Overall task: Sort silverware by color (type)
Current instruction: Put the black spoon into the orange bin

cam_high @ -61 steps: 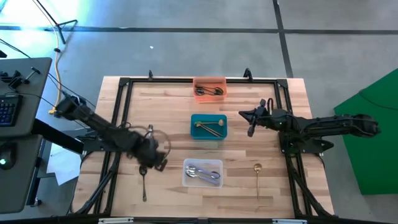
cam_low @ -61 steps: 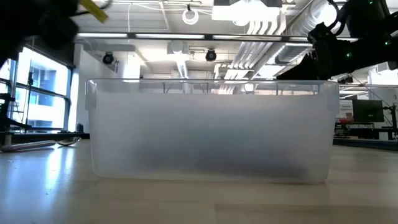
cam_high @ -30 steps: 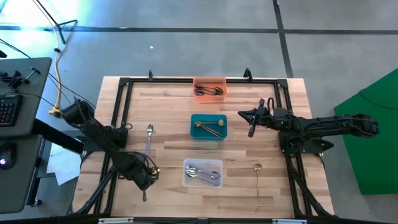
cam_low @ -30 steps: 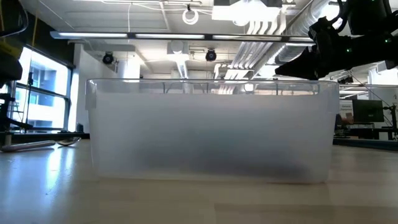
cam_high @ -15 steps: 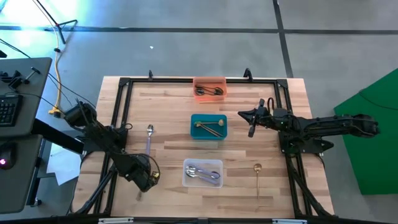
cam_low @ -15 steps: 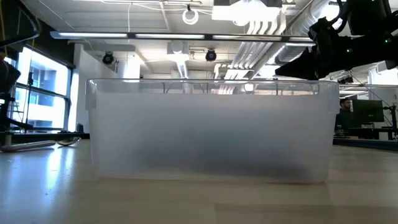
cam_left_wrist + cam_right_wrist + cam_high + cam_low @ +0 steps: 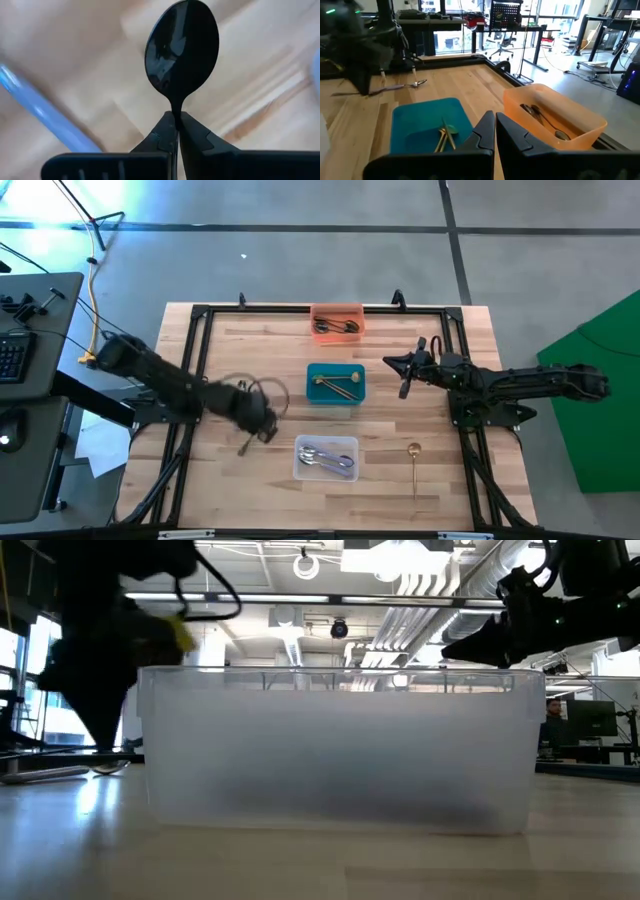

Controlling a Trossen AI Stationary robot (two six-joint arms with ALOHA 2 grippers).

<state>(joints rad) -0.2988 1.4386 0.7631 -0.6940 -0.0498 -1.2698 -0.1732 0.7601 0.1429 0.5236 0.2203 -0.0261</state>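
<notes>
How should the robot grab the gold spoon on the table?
Pinch the gold spoon mid-handle, straight down from above, with the nearer right end effector. It lies flat on the table, and the thin handle pinches easier than the round bowl.

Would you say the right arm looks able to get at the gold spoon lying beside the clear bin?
Probably yes: the gold spoon lies bare on the right arm's side, nothing on it, and the right tool carries nothing.

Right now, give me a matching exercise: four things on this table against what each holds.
Things:
1. orange plastic bin
2. teal plastic bin
3. clear plastic bin
4. left gripper

Holds:
a. silver cutlery
b. black spoon
c. dark cutlery
d. gold cutlery

Pairs: 1-c, 2-d, 3-a, 4-b
</notes>
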